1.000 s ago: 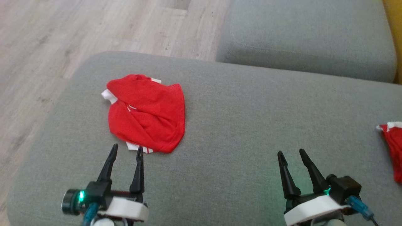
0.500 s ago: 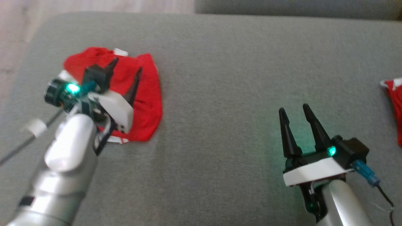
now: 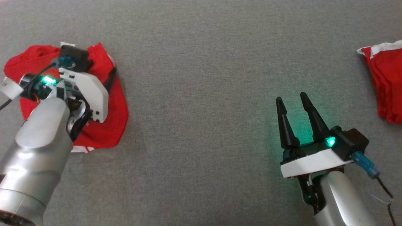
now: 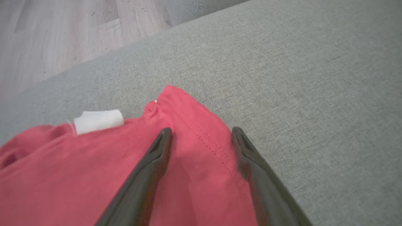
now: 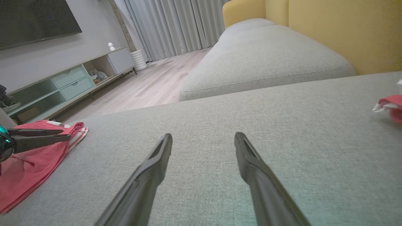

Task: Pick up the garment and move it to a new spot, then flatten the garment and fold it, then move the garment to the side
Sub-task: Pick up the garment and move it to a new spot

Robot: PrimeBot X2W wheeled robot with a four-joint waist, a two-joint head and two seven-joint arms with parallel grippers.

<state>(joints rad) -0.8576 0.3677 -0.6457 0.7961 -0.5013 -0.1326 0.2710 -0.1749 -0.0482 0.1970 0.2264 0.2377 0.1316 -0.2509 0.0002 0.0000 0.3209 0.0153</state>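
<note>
Pick-up step, apparently; left gripper [image 4: 201, 135], jaws apart, straddles a hemmed edge of the crumpled red garment [image 3: 117, 108] at the grey sofa cushion's [image 3: 204, 78] left end; right gripper [image 3: 291, 99] spread over bare cushion; next move: close on the fold, lift.

We see a wide grey woven-fabric sofa seat [image 5: 238, 106] in the foreground, with a second grey cushion [image 5: 267, 66] behind it against a yellow upholstered backrest [image 5: 345, 31]. Pale wood-plank floor [image 5: 147, 91] runs to long grey curtains [image 5: 176, 25]. A low cabinet with pale green drawers [image 5: 69, 81] stands under a dark wall-mounted screen [image 5: 31, 18] on a pale wall [image 5: 47, 56].
</note>
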